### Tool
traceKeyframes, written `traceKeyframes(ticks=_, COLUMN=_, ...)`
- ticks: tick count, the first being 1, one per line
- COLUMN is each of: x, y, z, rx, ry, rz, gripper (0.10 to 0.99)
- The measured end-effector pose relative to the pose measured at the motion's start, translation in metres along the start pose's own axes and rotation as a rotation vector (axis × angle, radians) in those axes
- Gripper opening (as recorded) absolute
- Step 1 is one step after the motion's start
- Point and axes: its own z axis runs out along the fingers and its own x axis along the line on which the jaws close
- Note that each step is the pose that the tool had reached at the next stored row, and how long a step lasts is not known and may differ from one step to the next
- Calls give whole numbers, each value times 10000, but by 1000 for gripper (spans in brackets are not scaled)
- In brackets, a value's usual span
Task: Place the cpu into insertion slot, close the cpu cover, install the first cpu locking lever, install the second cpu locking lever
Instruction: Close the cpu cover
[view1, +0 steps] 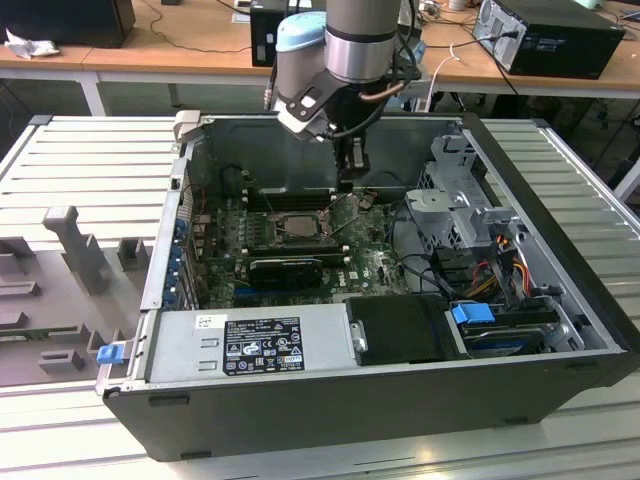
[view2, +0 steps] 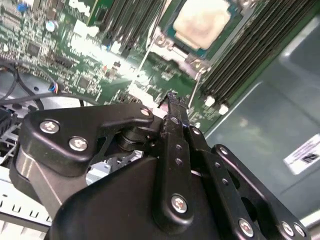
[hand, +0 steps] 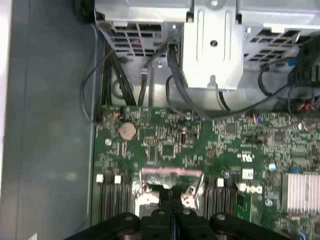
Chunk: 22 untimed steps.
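Where cpu sits socketed, end effector nearby

In the exterior view the arm is cut off by the upper edge, and the power supply hides the near strip of the motherboard. In the second wrist view the black body of the gripper covers much of the board, and an edge clips the cpu. In the first wrist view the gripper conceals the middle of the insertion slot, itself cut by an edge
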Motion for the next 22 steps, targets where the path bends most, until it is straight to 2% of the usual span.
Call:
traceKeyframes(ticks=8, x=-10, y=243, z=108, rx=9, ry=0, rz=-1, gripper=106)
traceKeyframes(ticks=9, x=-13, y=306, z=132, rx=11, ry=0, rz=-2, gripper=106)
traceKeyframes(ticks=11, x=-15, y=356, z=157, rx=11, ry=-1, rz=0, gripper=106)
traceKeyframes(ticks=12, x=-17, y=373, z=194, rx=12, ry=-2, rz=-2, gripper=106)
traceKeyframes(ticks=15, x=-35, y=370, z=256, rx=21, ry=-2, rz=-2, gripper=106)
traceKeyframes(ticks=17, x=-36, y=359, z=264, rx=52, ry=-2, rz=1, gripper=106)
traceKeyframes(ticks=22, x=-37, y=334, z=264, rx=54, ry=3, rz=-1, gripper=106)
